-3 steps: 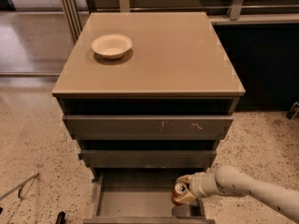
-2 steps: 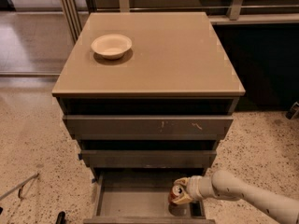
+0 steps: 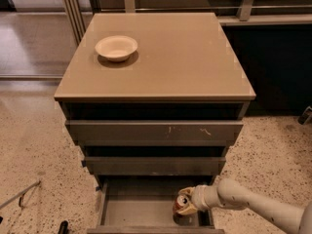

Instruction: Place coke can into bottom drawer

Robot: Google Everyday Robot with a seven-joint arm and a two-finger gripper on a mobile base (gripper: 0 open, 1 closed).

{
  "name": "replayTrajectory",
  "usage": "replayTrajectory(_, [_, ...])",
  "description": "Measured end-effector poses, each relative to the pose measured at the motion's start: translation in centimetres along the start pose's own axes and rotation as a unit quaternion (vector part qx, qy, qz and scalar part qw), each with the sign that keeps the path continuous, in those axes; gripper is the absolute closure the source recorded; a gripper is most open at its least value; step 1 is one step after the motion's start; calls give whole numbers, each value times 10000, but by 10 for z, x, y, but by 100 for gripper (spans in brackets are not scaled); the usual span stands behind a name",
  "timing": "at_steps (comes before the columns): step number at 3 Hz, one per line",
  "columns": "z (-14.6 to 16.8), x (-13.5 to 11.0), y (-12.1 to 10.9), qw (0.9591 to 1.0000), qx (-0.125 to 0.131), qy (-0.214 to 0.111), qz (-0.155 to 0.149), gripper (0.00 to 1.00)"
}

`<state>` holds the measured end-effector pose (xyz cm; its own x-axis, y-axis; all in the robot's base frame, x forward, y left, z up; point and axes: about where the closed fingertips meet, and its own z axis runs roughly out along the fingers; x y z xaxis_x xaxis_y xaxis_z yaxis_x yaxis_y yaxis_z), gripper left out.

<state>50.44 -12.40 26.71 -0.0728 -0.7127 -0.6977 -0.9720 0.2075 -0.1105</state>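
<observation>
The gripper (image 3: 191, 204) comes in low from the right, clamped around the coke can (image 3: 181, 204), which tilts inside the bottom drawer (image 3: 131, 212). The drawer's right wall is close beside the hand, and bare floor stretches away to its left.

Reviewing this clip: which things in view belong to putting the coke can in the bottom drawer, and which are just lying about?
Belong to the job:
- coke can, at the drawer's right side
- gripper, closed on the can
- bottom drawer, pulled open

Just lying about:
- cream bowl on the cabinet top
- upper drawers
</observation>
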Motion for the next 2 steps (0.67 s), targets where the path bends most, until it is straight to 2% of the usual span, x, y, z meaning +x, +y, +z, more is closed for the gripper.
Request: replayTrajectory(2, [54, 19, 4, 9993, -353, 31, -100, 100])
